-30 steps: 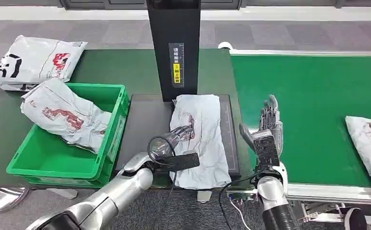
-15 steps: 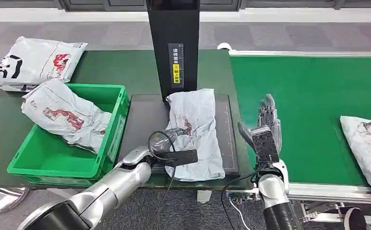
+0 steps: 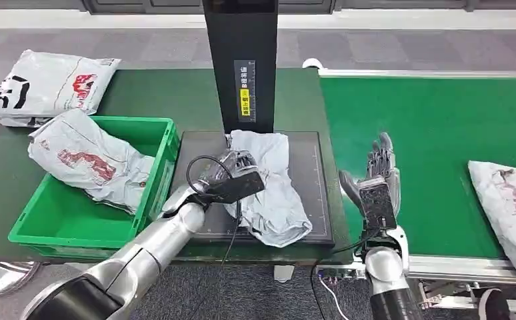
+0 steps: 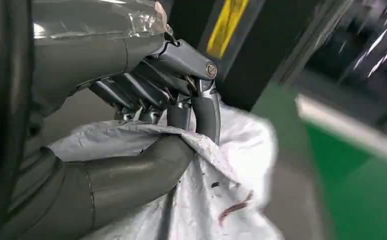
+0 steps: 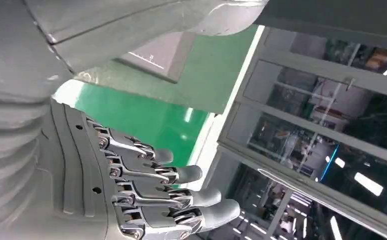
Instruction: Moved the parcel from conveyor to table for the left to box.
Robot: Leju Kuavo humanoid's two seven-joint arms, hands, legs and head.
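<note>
Bunched since earlier frame – parcel (image 3: 269, 183) dragged leftward across black platform (image 3: 319, 190), left robot hand (image 3: 239, 167) pinching its film; right robot hand (image 3: 379, 175) spread, idle above green conveyor (image 3: 435, 127). Step: left boxing. Next, likely – lift and carry parcel over green crate (image 3: 75, 220) on desk (image 3: 169, 93)

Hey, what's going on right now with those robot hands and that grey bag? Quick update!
Left robot hand grips the crumpled grey parcel on the black platform. Right robot hand open, holding nothing, over the green conveyor. Green bin already holds one parcel.
</note>
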